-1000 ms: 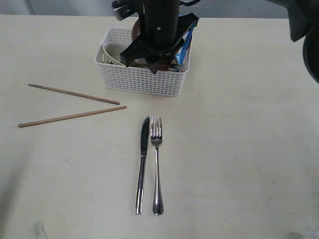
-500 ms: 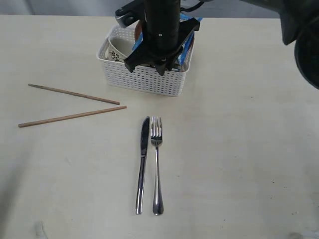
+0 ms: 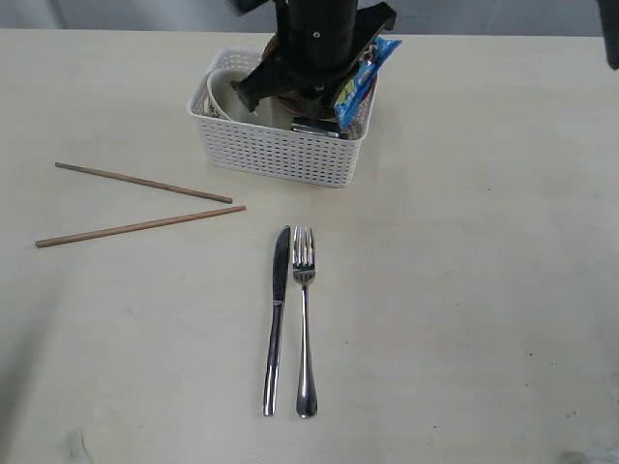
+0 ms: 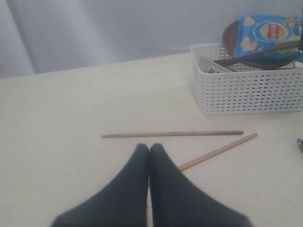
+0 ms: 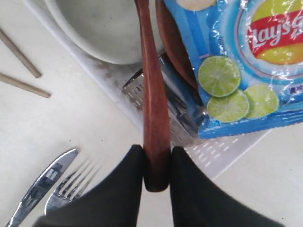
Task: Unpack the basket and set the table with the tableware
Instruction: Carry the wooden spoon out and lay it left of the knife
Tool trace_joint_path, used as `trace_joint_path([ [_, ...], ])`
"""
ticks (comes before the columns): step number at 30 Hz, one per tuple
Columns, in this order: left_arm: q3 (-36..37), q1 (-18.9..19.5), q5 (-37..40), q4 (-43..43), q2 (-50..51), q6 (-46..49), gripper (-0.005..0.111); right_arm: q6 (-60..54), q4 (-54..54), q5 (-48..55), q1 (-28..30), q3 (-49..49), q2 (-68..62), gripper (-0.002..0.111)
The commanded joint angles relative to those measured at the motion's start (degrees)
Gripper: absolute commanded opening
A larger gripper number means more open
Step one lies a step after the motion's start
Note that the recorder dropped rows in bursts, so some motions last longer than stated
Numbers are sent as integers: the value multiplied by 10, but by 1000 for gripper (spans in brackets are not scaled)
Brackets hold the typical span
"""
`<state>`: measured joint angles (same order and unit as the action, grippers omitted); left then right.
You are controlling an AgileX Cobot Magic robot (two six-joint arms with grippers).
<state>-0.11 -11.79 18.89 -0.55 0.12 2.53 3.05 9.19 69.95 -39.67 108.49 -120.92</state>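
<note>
The white basket (image 3: 280,155) stands at the far middle of the table (image 3: 464,290). My right gripper (image 5: 156,163) is shut on the end of the red-brown wooden spoon's (image 5: 154,104) handle, above the basket's near wall; the spoon reaches back into the basket. Inside are the pale bowl (image 5: 94,23), the brown plate (image 4: 230,38) and a steel piece (image 5: 135,85). Two chopsticks (image 3: 143,182) (image 3: 140,226) lie to the left. The knife (image 3: 277,319) and fork (image 3: 305,319) lie side by side at the front. My left gripper (image 4: 149,147) is shut and empty facing the chopsticks (image 4: 173,134).
A blue chips bag (image 3: 363,77) leans in the basket's right end, over the plate. The right arm (image 3: 314,39) hangs over the basket and hides part of its contents. A grey wall runs behind the table's far edge.
The right gripper has closed on the spoon handle and the arm has risen a little. The basket was nudged and sits slightly shifted. The left gripper has not moved.
</note>
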Motion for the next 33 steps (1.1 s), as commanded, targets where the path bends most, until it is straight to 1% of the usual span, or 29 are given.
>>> trace_joint_path([
  [1,1,-4,-5,1,-1,0,0,-11,-15,0,1,0,32,0],
  [6,1,-4,-5,1,-1,0,0,-11,-28,0,1,0,64,0],
  [9,1,-4,-5,1,-1,0,0,-24,-96,0,1,-9,88,0],
  [12,1,-4,-5,1,-1,0,0,-57,-137,0,-23,-44,111,0],
  [20,1,-4,-5,1,-1,0,0,-123,-137,0,-110,-156,111,0],
  [24,1,-4,-5,1,-1,0,0,-188,-139,0,-143,-202,109,0],
  [25,1,-4,-5,1,-1,0,0,-207,-143,-15,-150,-213,109,0],
  [29,1,-4,-5,1,-1,0,0,-268,-185,-71,-166,-243,101,0],
  [32,1,-4,-5,1,-1,0,0,-260,-189,-86,-165,-245,79,0],
  [33,1,-4,-5,1,-1,0,0,-256,-186,-89,-165,-245,71,2],
])
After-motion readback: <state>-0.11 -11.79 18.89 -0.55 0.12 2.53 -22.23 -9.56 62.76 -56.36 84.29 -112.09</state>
